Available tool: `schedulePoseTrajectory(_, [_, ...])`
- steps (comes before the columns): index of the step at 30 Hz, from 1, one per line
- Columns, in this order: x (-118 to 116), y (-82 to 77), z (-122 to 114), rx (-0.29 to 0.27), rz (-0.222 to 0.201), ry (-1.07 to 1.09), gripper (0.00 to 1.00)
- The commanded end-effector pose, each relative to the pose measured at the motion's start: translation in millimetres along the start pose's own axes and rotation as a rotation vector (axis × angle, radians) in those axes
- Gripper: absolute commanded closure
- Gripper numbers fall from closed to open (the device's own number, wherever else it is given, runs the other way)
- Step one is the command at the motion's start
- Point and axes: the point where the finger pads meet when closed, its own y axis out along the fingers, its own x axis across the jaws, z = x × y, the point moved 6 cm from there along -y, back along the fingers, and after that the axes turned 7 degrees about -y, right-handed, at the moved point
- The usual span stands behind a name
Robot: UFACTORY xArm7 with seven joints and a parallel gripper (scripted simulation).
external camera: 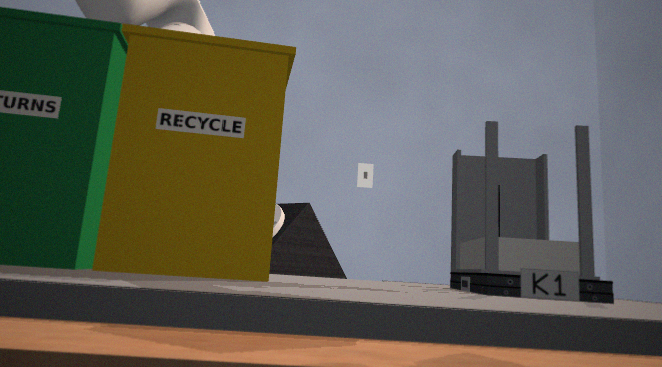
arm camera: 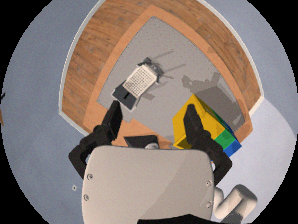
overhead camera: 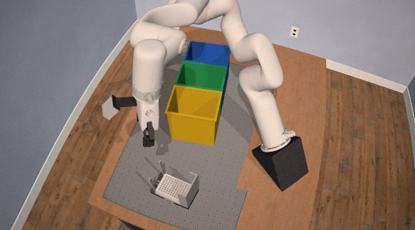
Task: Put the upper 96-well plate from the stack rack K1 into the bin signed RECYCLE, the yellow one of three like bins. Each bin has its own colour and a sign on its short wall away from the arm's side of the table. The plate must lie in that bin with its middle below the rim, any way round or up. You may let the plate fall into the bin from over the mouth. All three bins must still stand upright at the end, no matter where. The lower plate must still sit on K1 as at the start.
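Observation:
The stack rack K1 (overhead camera: 175, 187) stands near the front edge of the grey mat, with a white 96-well plate (overhead camera: 172, 186) on top between its posts. In the low side view the rack (external camera: 525, 233) shows its K1 sign and the pale plate (external camera: 537, 253). The yellow RECYCLE bin (overhead camera: 194, 113) stands nearest the rack, upright and empty; its sign shows in the side view (external camera: 200, 123). My gripper (overhead camera: 148, 136) hangs open and empty left of the yellow bin, above the mat. In the wrist view the open fingers frame the plate (arm camera: 139, 83) far below.
A green bin (overhead camera: 203, 75) and a blue bin (overhead camera: 208, 52) stand in a row behind the yellow one. The arm's black base (overhead camera: 280, 162) sits at the right of the mat. A small grey block on a dark bracket (overhead camera: 113, 106) sticks out from the wrist on the left.

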Motion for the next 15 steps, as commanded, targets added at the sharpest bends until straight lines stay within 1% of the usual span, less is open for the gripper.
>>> schedulePoseTrajectory(1, [-14.6,7.8,-3.8,-0.024,-0.01,0.141,0.0])
schedulePoseTrajectory(2, [-14.6,7.8,-3.8,-0.024,-0.01,0.141,0.0])
schedulePoseTrajectory(5, [-24.7,16.0,-7.2,-0.047,-0.017,0.238,0.0])
schedulePoseTrajectory(6, [-24.7,16.0,-7.1,-0.047,-0.017,0.241,0.0])
schedulePoseTrajectory(9, [-33.8,24.1,-10.5,-0.068,-0.025,0.323,0.0])
schedulePoseTrajectory(10, [-33.8,24.1,-10.5,-0.068,-0.025,0.323,0.0])
schedulePoseTrajectory(12, [-40.6,30.6,-13.1,-0.085,-0.032,0.387,0.0])
schedulePoseTrajectory(15, [-46.2,36.2,-15.4,-0.099,-0.039,0.436,0.0])
